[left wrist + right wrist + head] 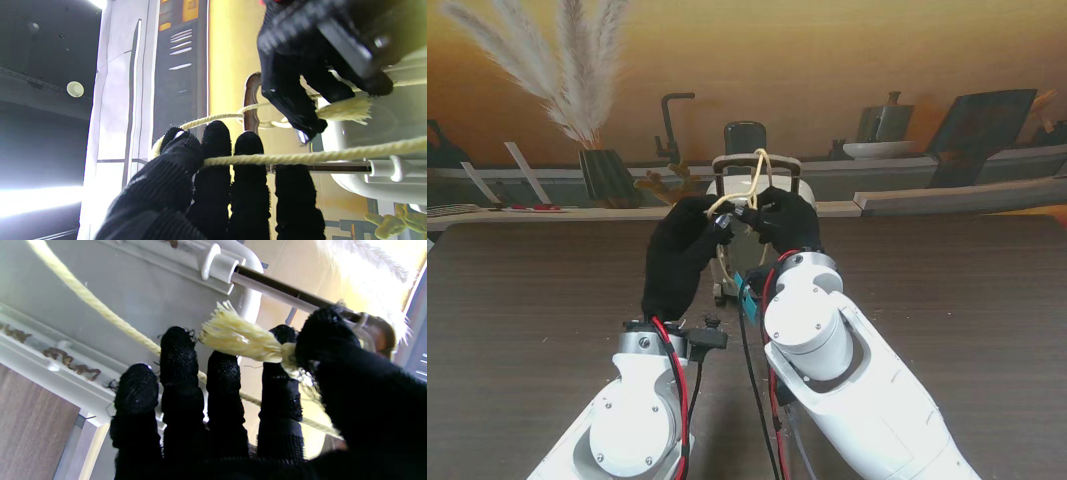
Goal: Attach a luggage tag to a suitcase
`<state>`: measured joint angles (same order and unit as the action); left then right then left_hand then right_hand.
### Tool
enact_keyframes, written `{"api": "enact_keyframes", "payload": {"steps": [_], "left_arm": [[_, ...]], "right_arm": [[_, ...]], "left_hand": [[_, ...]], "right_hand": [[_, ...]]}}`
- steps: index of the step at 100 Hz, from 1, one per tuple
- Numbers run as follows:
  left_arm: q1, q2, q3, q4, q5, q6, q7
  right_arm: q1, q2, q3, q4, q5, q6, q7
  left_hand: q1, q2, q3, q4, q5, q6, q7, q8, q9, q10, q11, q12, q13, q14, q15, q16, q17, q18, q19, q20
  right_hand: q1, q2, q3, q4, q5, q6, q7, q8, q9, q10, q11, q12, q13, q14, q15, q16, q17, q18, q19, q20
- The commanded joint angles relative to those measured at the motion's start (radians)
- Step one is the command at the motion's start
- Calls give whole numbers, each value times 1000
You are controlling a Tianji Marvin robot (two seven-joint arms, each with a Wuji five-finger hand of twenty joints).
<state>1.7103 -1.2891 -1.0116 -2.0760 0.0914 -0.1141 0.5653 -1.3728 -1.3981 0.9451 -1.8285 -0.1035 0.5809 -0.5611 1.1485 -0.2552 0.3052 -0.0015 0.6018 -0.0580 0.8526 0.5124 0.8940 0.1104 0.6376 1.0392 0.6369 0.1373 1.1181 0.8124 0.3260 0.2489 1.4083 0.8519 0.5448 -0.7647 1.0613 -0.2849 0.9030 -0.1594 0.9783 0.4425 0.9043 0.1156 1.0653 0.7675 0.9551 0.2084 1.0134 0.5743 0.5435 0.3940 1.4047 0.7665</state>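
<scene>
- Landmark: the suitcase handle bar [757,160], at the top of the white suitcase [727,270] standing mid-table [547,300]. All places are given against it.
- Nearest to me, short of the bar: a small teal piece [746,291], likely the luggage tag, sits low against the suitcase front between the two forearms. Mostly hidden; whether it is on the cord cannot be told.
- Left hand [677,262], just on my side of the bar and to its left: the cream cord [300,156] loops around the thumb and lies across the straight fingers. In the left wrist view the cord runs taut alongside the handle rail [333,166], its long axis parallel to the rail.
- Right hand [789,222], just right of the bar and touching distance from the left hand: thumb and forefinger pinch the cord's frayed end [240,336]. The tassel sticks out past the pinch toward the suitcase wall; the other fingers [178,353] are straight, gripping nothing.
- Farthest: the cord loop [760,170] arches up over the bar.
- Judgement: the free end lies in the right hand, so the right hand is better placed to tuck it through the loop while the left keeps tension.
</scene>
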Motion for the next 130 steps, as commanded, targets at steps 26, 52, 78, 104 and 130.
{"api": "enact_keyframes", "payload": {"steps": [26,52,78,104,130], "left_arm": [[-10,-15,-19,28,4,52,30],[-15,-21,-21,60,2,76,44],[25,-5,-41,50,42,96,15],[90,11,-71,27,122,110,7],[38,11,-107,82,161,41,29]], "right_arm": [[-32,40,28,-54,-14,-12,75],[-34,50,36,-56,-16,-18,97],[-39,61,40,-62,-27,-24,120],[-44,68,41,-64,-34,-30,134],[-54,75,45,-71,-37,-39,148]], "left_hand": [[19,-15,-35,19,-20,-28,-6,-5,-31,-12,-44,14,-48,-9,-45,-40,-60,-54,-46,-19],[-60,-50,19,25,-109,12,-72,-14,-178,27,-156,7,-187,14,-191,-68,-220,-63,-151,-76],[-337,-5,47,99,-249,81,-280,-42,-578,22,-223,-424,-463,33,-538,-175,-403,-90,-507,-198],[-369,-31,31,110,-281,118,-421,-123,-658,16,-296,-480,-518,25,-635,-197,-405,-89,-698,-177],[-312,7,19,97,-233,105,-409,-135,-508,-4,-270,-495,-354,0,-639,-215,-343,-32,-685,-120]], "right_hand": [[34,48,31,3,56,-71,53,12,33,0,-63,-31,33,24,-65,-25,-11,27,-10,-11],[40,50,27,5,59,-69,53,15,46,-1,-69,-34,41,25,-73,-24,-12,29,-13,-13],[42,53,24,6,61,-68,52,18,49,-3,-73,-34,44,24,-78,-22,-12,29,-13,-14],[45,54,21,7,62,-65,52,22,51,-3,-74,-33,40,23,-83,-21,-14,29,-15,-15],[46,55,20,7,63,-65,52,25,52,-4,-74,-32,39,23,-85,-19,-14,29,-17,-16]]}}
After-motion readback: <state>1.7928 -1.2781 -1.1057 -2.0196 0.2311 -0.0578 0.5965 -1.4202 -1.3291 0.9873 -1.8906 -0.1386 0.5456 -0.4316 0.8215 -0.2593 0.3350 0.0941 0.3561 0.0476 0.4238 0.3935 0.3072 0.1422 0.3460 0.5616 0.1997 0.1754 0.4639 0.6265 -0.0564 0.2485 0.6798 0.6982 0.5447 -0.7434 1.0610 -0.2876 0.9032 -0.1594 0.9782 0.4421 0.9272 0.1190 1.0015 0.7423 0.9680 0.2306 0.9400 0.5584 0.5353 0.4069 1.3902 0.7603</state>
